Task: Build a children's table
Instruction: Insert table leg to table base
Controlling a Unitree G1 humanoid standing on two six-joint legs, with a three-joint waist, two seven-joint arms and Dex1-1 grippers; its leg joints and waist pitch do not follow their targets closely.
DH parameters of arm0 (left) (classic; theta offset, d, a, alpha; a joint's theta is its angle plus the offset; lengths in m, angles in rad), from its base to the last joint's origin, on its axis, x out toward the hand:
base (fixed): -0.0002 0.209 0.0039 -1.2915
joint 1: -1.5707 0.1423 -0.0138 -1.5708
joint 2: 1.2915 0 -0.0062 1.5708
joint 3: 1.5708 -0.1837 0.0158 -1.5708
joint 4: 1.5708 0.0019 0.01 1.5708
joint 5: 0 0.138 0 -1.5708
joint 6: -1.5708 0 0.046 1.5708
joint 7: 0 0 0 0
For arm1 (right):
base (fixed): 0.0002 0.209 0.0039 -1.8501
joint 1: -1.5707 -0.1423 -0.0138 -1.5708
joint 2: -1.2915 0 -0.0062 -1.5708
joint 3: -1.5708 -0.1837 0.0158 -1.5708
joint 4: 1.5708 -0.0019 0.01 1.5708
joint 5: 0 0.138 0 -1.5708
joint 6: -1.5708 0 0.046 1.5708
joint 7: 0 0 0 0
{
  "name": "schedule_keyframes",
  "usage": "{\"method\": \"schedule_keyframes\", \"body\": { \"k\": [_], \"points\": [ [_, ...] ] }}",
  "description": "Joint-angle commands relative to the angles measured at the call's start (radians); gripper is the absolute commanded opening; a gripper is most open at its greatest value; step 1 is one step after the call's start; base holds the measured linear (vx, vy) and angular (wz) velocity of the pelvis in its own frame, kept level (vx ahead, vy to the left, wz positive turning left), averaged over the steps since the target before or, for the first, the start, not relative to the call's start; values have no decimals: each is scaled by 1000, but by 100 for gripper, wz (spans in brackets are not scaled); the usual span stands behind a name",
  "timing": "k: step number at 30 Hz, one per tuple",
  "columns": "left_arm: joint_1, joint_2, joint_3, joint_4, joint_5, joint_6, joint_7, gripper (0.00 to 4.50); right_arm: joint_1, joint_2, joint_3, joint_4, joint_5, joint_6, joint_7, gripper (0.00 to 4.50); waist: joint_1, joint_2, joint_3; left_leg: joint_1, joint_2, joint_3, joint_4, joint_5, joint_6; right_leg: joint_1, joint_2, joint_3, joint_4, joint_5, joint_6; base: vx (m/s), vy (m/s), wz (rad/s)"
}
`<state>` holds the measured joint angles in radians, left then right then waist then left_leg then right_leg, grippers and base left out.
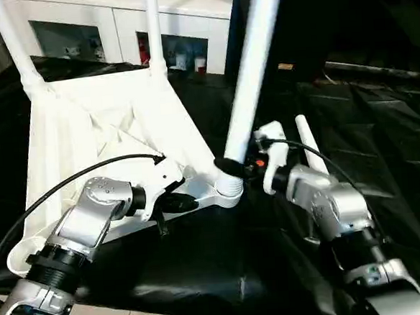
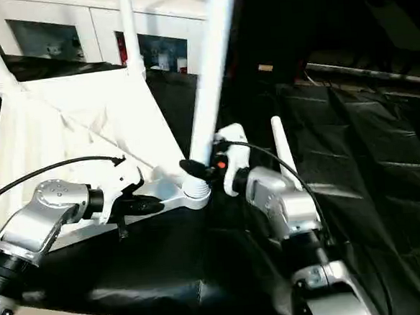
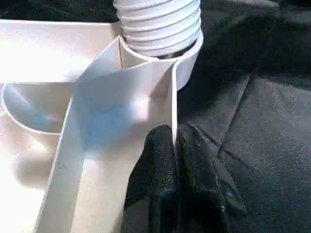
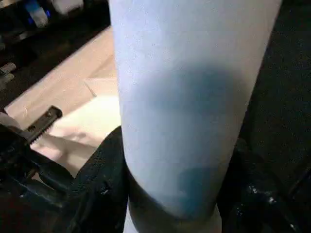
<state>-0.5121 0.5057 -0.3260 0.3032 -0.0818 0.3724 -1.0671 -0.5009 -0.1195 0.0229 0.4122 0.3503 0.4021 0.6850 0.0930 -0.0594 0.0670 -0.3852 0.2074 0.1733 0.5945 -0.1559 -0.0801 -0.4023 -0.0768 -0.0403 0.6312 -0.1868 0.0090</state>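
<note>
Table top (image 1: 100, 129) lying upside down on black cloth (image 1: 225, 272), ribbed underside up. Two far legs (image 1: 16, 48) standing in sockets. Left gripper (image 3: 175, 145) pinching near rim, fingers (image 3: 155, 165) closed on thin edge beside corner socket (image 1: 229, 188). Right gripper (image 1: 238, 168) clasping near leg (image 1: 251, 75) low down, leg's threaded end apparently sitting in that socket. Fourth leg (image 1: 309, 147) lying on cloth behind right wrist.

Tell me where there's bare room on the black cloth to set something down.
Free: the black cloth beyond the loose leg, and the strip in front of the tabletop. Crowded: the near corner socket, where the left tool and right tool meet.
</note>
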Motion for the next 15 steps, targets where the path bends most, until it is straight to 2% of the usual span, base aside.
{"method": "schedule_keyframes", "body": {
  "k": [1,2,3,4,5,7,8,9,12,13,15],
  "points": [
    [-7,-13,9,-14,-15,-33,-18,0,43,1,-10,48,-22,-24,-4,191,0,33,-77,31,18,-5,-81,-321,-77,35,-52,32,-71,-176,-210,0,0,0],
    [-9,-16,12,-9,-14,-38,-12,0,54,8,-12,56,-24,-42,-5,191,1,38,-76,31,18,-4,-81,-328,-75,33,-52,32,-73,-178,-211,0,0,0],
    [-10,-17,14,-7,-13,-41,-8,0,59,11,-13,59,-25,-51,-6,191,1,36,-75,31,18,-4,-82,-335,-75,33,-52,32,-74,-188,-210,0,0,0],
    [-17,-19,17,3,-11,-49,-3,0,75,21,-16,75,-32,-86,-19,191,3,41,-76,32,18,-6,-82,-345,-76,33,-54,32,-74,-203,-210,0,0,0],
    [-17,-19,17,3,-11,-49,-3,0,75,21,-16,75,-32,-86,-19,191,0,39,-74,32,17,-6,-83,-360,-75,31,-53,32,-78,-224,-208,0,0,0],
    [-29,-26,19,23,-4,-62,6,0,103,23,17,111,-85,-175,-54,191,0,48,-72,32,17,-7,-83,-390,-78,27,-56,33,-85,-281,-195,0,0,0],
    [-29,-26,19,23,-4,-62,6,0,103,23,17,111,-85,-175,-54,191,0,48,-72,32,17,-7,-83,-390,-78,27,-56,33,-85,-281,-195,0,0,0],
    [-33,-30,19,30,-1,-68,9,0,119,28,29,127,-104,-214,-68,191,0,49,-72,33,17,-11,-85,-410,-78,28,-57,32,-88,-326,-183,0,0,0],
    [-39,-39,20,41,0,-76,15,0,140,49,18,145,-113,-264,-94,191,-3,51,-71,37,17,-12,-86,-452,-76,21,-57,33,-97,-382,-172,0,0,0],
    [-41,-41,20,45,2,-81,18,0,148,60,6,145,-108,-279,-103,191,-3,55,-71,38,18,-15,-88,-465,-77,20,-57,33,-98,-394,-169,0,0,0],
    [-43,-42,20,48,3,-85,20,0,151,66,1,146,-106,-287,-106,191,-5,53,-71,37,18,-17,-90,-474,-77,21,-55,31,-98,-397,-167,0,0,0]
  ]
}}
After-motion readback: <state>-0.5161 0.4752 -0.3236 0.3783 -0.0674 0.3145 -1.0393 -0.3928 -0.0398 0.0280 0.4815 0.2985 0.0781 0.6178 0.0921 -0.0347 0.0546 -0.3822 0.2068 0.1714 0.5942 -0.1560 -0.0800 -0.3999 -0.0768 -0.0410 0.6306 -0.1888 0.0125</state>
